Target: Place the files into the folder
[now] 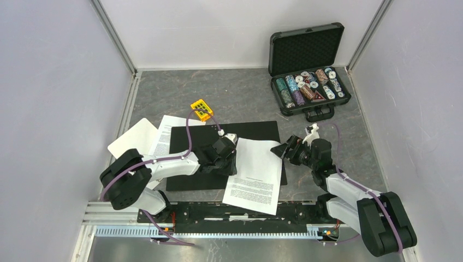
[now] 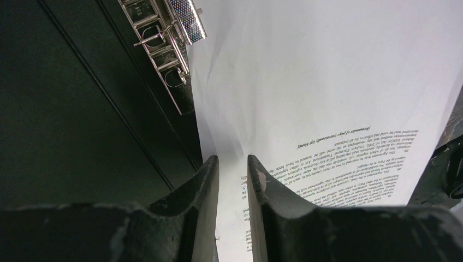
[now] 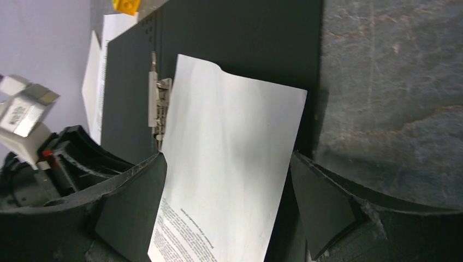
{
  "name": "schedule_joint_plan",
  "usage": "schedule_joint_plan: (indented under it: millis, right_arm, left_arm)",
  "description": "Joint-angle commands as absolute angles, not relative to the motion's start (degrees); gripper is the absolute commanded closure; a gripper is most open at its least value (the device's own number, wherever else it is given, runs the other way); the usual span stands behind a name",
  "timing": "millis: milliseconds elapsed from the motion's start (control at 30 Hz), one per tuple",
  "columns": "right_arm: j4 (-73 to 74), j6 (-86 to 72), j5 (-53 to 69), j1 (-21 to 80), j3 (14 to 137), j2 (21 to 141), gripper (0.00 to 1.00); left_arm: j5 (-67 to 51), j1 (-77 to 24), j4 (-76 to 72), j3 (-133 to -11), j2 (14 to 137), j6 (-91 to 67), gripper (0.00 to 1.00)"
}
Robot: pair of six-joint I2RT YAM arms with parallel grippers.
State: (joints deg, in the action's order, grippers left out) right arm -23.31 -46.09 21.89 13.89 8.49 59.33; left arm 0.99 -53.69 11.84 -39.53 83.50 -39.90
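The folder (image 1: pixel 191 164) lies open on the table with its black inside up and its metal clip (image 2: pixel 164 49) along the spine. One of the files (image 1: pixel 256 174) lies skewed on its right half, and its near end hangs over the folder's front edge. A second printed sheet (image 1: pixel 170 131) sticks out from under the folder's far left corner. My left gripper (image 1: pixel 229 155) points down at the first sheet's left edge (image 2: pixel 327 82), its jaws a narrow gap apart with the paper showing between them. My right gripper (image 1: pixel 288 148) hovers wide open at the folder's right edge, the sheet (image 3: pixel 229 164) below it.
An open black case of poker chips (image 1: pixel 308 71) stands at the back right. A small yellow object (image 1: pixel 202 109) lies behind the folder. A white clipboard (image 1: pixel 134 137) lies to the left, partly under the second sheet. Grey walls close in both sides.
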Motion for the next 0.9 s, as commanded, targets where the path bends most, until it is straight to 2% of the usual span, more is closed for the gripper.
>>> schedule_joint_plan:
  millis: [0,367,500,567,767,867]
  right_arm:
    - [-32.29,-48.69,25.42,14.15,7.78,57.55,0.10]
    - [-44.83,-54.62,30.32,14.13,3.06,54.64,0.10]
    - [-42.49,-52.89,30.14,14.11,2.41,55.00,0.16]
    - [-37.50,-49.76,28.88,14.15,3.65,55.15,0.23]
    - [-27.38,-38.98,22.39,14.09,7.30,56.91,0.59]
    - [-26.81,-34.24,21.52,14.15,10.03,60.34,0.74]
  left_arm:
    - [1.66,-53.61,9.76,-38.98,83.25,-42.10,0.67]
    - [1.39,-53.61,9.74,-38.71,81.75,-42.54,0.68]
    - [1.37,-53.61,9.76,-38.81,81.82,-42.69,0.68]
    - [1.13,-53.61,9.75,-39.01,81.81,-42.88,0.68]
    - [-1.57,-53.61,9.52,-40.03,80.58,-42.65,0.67]
    - [-0.55,-53.47,12.19,-41.23,78.39,-41.90,0.53]
